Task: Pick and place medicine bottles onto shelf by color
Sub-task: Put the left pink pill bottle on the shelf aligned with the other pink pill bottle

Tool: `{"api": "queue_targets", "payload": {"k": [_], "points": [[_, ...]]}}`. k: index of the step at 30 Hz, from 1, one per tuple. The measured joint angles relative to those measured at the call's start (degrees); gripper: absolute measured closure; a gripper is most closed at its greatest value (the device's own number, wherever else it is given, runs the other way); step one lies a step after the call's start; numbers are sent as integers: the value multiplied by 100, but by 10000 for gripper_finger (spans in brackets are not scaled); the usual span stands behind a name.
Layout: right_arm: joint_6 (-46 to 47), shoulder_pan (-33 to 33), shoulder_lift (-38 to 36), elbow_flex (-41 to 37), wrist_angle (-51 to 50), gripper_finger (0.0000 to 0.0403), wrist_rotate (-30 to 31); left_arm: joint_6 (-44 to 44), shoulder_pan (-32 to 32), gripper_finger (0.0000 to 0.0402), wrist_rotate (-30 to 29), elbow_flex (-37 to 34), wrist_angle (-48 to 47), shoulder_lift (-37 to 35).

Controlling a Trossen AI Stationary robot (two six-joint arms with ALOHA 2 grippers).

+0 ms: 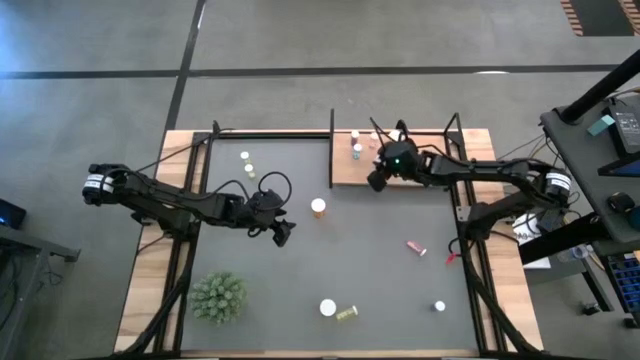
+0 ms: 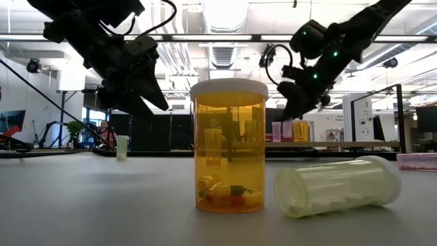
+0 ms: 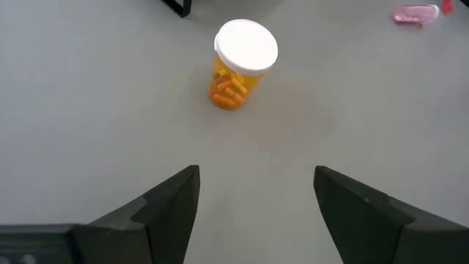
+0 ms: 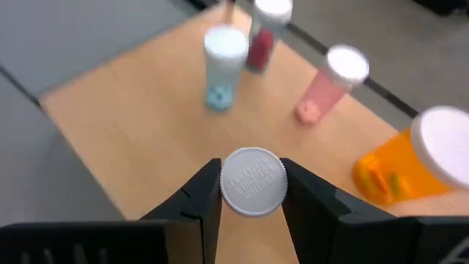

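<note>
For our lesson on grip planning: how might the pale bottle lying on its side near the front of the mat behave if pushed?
The pale bottle lies on its round side, so it would probably roll. It looks like thin, nearly empty plastic, so likely light. Its smooth wall may slip between fingers.

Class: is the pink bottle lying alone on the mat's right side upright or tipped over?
Tipped over. The pink bottle lies lengthwise on the mat, cap sideways.

One camera hangs overhead, facing straight down on the whole table. Another sits at tabletop level, close behind an orange bottle. Each wrist camera peers past its own fingers; the left one shares an orange bottle with the overhead.
</note>
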Motion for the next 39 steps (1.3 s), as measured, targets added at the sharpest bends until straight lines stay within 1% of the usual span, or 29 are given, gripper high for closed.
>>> {"api": "queue_targets", "payload": {"k": [2,6,13,21,30,34,39], "points": [[-11,-53,38,-14,312,286,-7,1,0,149,-2,0,1,0],[-11,-162,104,-16,582,281,-4,1,0,149,-2,0,-4,2],[55,-195,338,-18,638,287,14,14,2,149,-79,0,-7,2],[-5,-267,682,-21,1018,279,154,120,2,149,-91,2,1,2],[-15,-559,693,-21,1046,283,160,147,2,149,-138,2,-4,2],[-20,-570,693,-21,1096,278,138,152,4,149,-150,2,-2,2],[-37,-569,693,-21,1189,283,78,152,4,149,-151,2,-6,2]]}}
